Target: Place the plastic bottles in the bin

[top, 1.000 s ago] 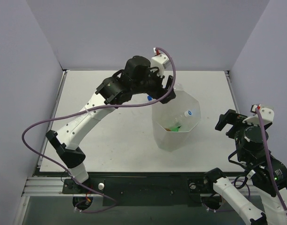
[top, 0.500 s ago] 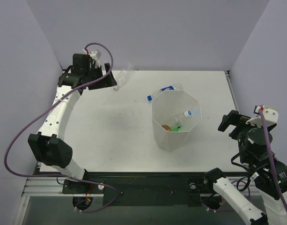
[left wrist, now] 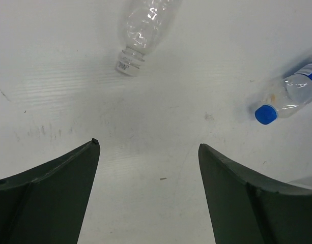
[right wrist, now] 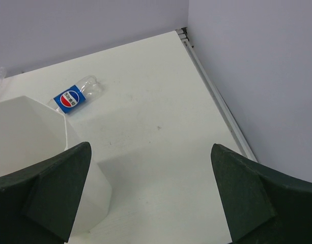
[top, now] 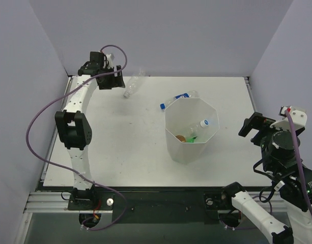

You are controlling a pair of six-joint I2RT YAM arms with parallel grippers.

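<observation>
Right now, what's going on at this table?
Two arms are clearing the table into the bin. A few bottles already lie inside. The left gripper is open and empty, pointing at the clear bottle by the far edge. The blue-label bottle lies just behind the bin. The right gripper is open and empty, off to the right.

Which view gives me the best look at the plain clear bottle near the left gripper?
Left wrist: the clear bottle lies close ahead of the open fingers, cap toward the camera, base cropped. Top external shows it whole but small. Right wrist shows at most a sliver at its left edge.
</observation>
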